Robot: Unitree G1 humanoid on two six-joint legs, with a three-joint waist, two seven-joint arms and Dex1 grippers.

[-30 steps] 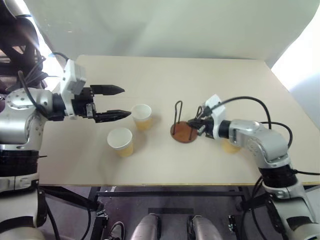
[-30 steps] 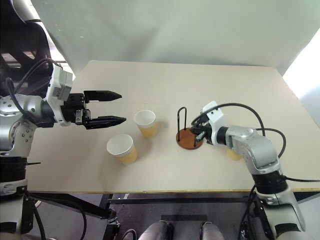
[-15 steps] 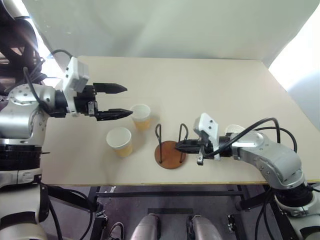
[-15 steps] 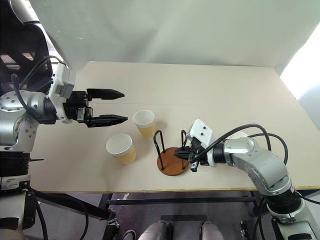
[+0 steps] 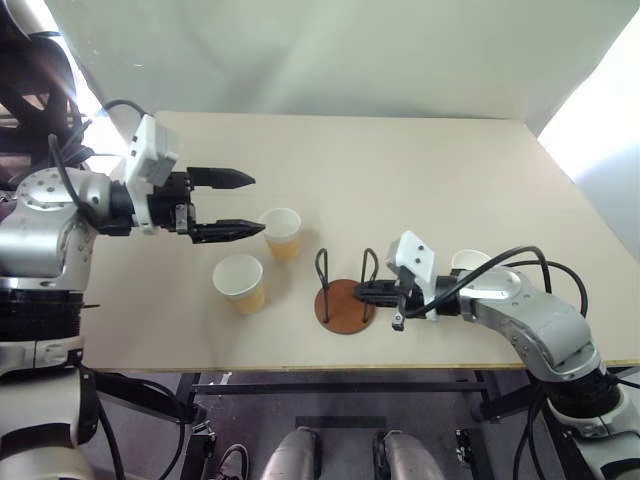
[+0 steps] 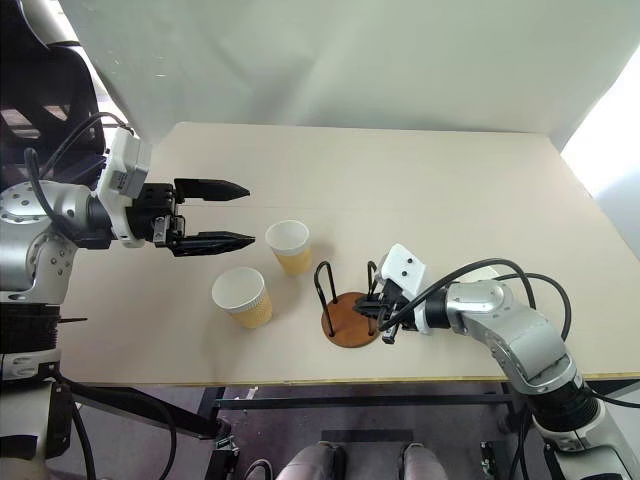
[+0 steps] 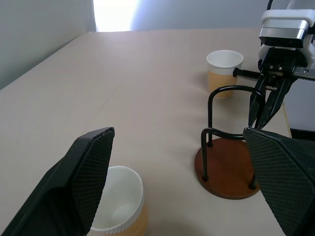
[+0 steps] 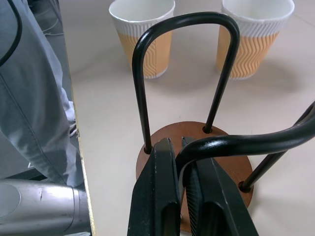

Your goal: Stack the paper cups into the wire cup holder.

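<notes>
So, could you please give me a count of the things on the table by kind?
Paper cups: 3
Wire cup holder: 1
Total: 4

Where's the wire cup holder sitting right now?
In the left eye view the wire cup holder stands near the table's front edge, right of two paper cups, with the right end effector shut on one wire loop.

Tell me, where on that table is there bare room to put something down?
The far half of the table, toward the white wall, is bare. The near strip is crowded: two paper cups, the wire cup holder, a third cup.
</notes>
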